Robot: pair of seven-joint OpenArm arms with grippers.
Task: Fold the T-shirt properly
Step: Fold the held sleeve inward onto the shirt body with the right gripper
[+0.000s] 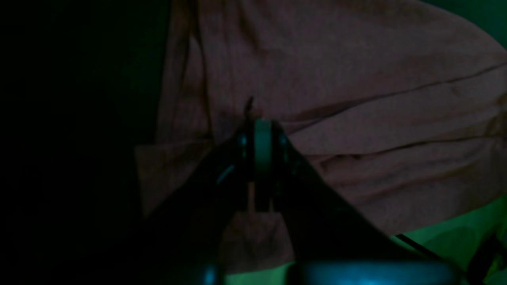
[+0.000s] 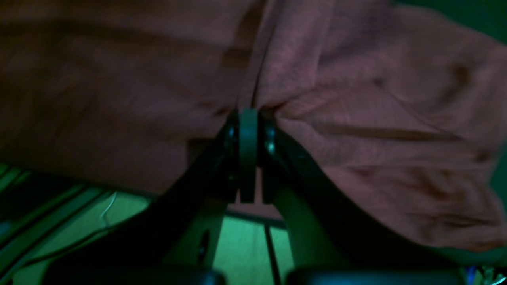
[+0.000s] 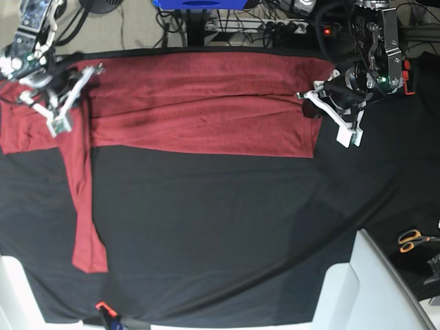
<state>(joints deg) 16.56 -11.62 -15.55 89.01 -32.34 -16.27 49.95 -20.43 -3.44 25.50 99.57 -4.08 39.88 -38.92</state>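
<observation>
Your T-shirt (image 3: 199, 113) lies spread across the far half of the desk, on the black cloth (image 3: 220, 240), partly folded into a long horizontal band. One long sleeve (image 3: 82, 213) trails down toward the near edge on the base view's left.

Right end effector (image 3: 62, 110) sits at that left end of the band, clenched on a pinch of T-shirt fabric; the wrist view shows creases radiating from its tips.

Left end effector (image 3: 328, 103) is at the opposite end, likewise clamped onto the T-shirt edge.

Orange-handled scissors (image 3: 412, 240) lie near the desk's right edge, well apart from the shirt.
</observation>
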